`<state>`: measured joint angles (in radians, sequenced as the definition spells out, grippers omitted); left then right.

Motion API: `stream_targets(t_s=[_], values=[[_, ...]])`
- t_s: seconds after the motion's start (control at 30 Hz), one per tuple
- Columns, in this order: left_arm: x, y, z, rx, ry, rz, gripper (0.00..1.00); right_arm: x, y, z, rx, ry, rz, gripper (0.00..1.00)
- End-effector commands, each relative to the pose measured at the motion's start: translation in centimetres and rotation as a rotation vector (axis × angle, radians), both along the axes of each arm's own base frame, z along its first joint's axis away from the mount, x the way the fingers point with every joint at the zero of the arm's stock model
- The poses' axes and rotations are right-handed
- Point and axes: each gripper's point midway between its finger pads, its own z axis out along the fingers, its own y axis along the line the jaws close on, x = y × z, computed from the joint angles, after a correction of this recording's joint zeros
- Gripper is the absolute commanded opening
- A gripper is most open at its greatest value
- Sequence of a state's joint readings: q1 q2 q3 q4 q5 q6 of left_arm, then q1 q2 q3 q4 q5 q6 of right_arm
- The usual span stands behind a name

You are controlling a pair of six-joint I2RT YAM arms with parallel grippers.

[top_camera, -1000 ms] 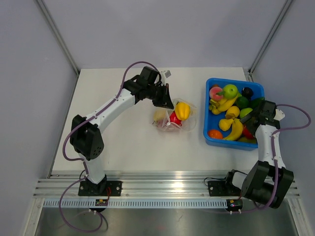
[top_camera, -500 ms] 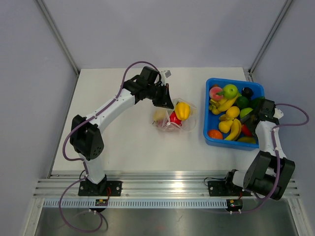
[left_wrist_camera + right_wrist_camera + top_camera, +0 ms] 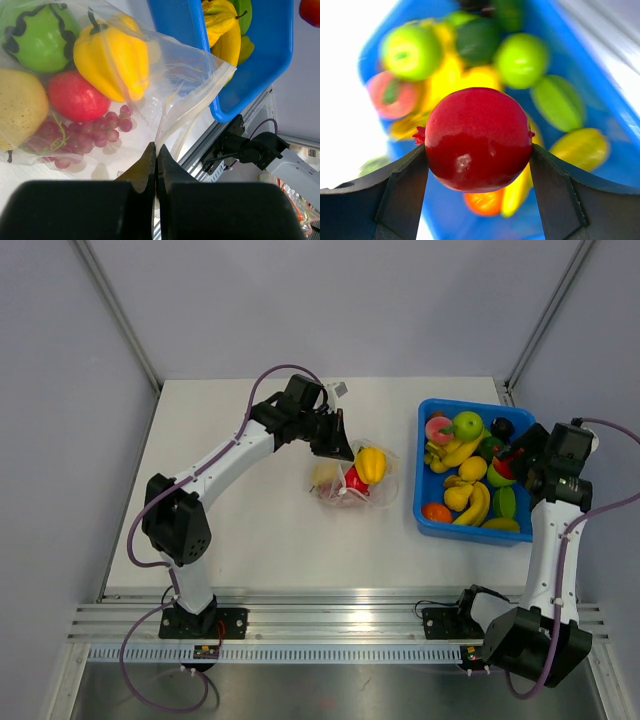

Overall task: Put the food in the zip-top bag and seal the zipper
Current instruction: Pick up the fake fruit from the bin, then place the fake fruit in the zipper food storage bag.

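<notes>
The clear zip-top bag (image 3: 352, 483) lies at mid table, left of the bin. It holds a yellow pepper (image 3: 112, 57), a green fruit (image 3: 37, 37), a red fruit (image 3: 80, 97), grapes (image 3: 75, 135) and a pale yellow pear (image 3: 20, 107). Its zipper strip (image 3: 200, 107) curls at the open mouth, toward the bin. My left gripper (image 3: 156, 147) is shut, pinching the bag's film at its edge; in the top view the left gripper (image 3: 343, 447) sits at the bag's far left corner. My right gripper (image 3: 479, 150) is shut on a glossy red pomegranate (image 3: 479, 137), held above the bin (image 3: 510, 463).
The blue bin (image 3: 424, 502) stands at the right of the table, full of several toy fruits: bananas, green apple, limes, an orange. The bin's wall (image 3: 270, 60) lies close beside the bag's mouth. The table's right edge runs just past the bin.
My right gripper has risen out of the bin with the red pomegranate in it, and the arm has swung toward the far side. The left arm and the bag have not moved.
</notes>
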<state>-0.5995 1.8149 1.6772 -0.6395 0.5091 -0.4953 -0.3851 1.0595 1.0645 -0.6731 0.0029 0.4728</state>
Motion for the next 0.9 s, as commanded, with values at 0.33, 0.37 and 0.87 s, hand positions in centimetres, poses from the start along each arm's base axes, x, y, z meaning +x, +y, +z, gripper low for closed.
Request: stream_targets(t_s=[0.33, 0.37, 0.87], values=[[1.0, -1.6, 5.7, -0.109, -0.09, -0.025, 0.0, 0.7, 17.1, 8.0, 0.087, -0.191, 0.599, 0.57], [0.9, -1.6, 5.6, -0.107, -0.085, -0.024, 0.0, 0.7, 18.2, 8.1, 0.1, -0.202, 0.621, 0.56], [-0.1, -3.1, 5.6, -0.125, -0.051, -0.048, 0.0, 1.4, 28.3, 4.5, 0.229, -0.168, 0.777, 0.57]])
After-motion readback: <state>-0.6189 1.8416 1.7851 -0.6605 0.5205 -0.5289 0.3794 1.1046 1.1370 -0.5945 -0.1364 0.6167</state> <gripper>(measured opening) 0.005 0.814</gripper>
